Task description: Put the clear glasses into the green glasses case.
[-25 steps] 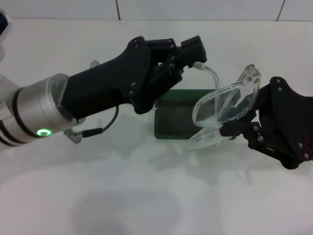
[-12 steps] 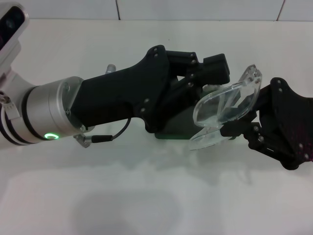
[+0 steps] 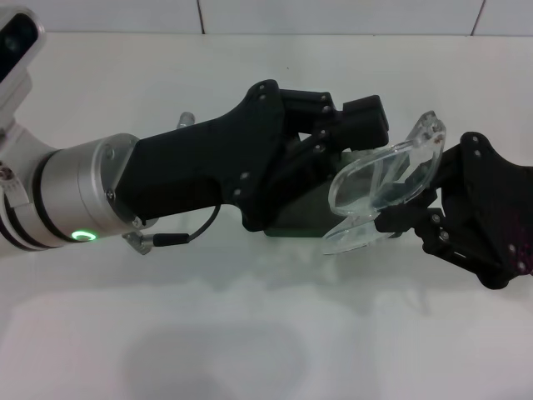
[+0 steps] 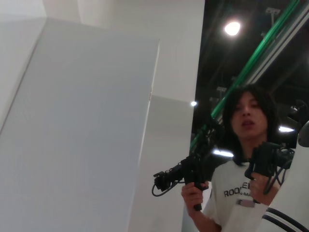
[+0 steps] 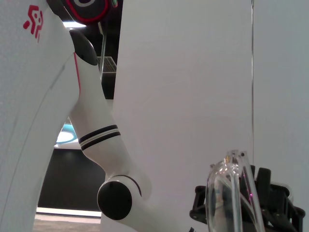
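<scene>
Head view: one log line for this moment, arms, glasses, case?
right gripper: shut on clear glasses, held above table | left gripper: at glasses' arm, over case | green glasses case: mostly hidden

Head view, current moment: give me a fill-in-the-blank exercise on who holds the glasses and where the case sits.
1. The clear glasses are held up off the table by the ____ pincer.
2. The green glasses case lies on the white table, largely hidden beneath the ____ pincer.
3. The clear glasses are not yet ____ the green glasses case.

Missing words: right; left; inside
</scene>
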Controlling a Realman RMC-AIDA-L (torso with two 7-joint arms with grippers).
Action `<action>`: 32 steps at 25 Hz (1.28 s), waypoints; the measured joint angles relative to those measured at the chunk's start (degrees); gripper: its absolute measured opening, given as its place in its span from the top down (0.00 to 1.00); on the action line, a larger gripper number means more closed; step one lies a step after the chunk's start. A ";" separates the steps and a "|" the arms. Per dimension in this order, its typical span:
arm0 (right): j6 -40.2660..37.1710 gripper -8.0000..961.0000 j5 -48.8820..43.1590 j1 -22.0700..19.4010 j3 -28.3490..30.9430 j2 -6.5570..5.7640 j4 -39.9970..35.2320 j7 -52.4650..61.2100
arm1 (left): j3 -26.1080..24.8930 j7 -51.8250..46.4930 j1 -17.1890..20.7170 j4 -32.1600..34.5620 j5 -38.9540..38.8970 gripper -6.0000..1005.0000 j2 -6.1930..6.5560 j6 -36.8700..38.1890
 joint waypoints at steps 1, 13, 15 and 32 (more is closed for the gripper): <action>0.00 0.92 0.00 0.00 0.00 0.00 0.00 -0.02 | -0.13 0.09 0.07 -0.01 0.00 0.94 0.00 0.00; 0.00 0.92 -0.29 0.31 -0.03 -0.20 -0.18 0.85 | -12.79 2.16 2.72 -0.53 5.12 0.94 1.89 -1.86; 0.00 0.92 -0.71 0.59 -0.07 -0.34 -1.14 2.88 | -17.91 1.99 3.80 -0.17 7.02 0.94 3.18 -1.84; 0.69 0.92 -39.43 13.18 -1.51 -0.97 -40.12 63.02 | -31.71 -4.30 13.54 7.02 8.46 0.94 8.04 -1.92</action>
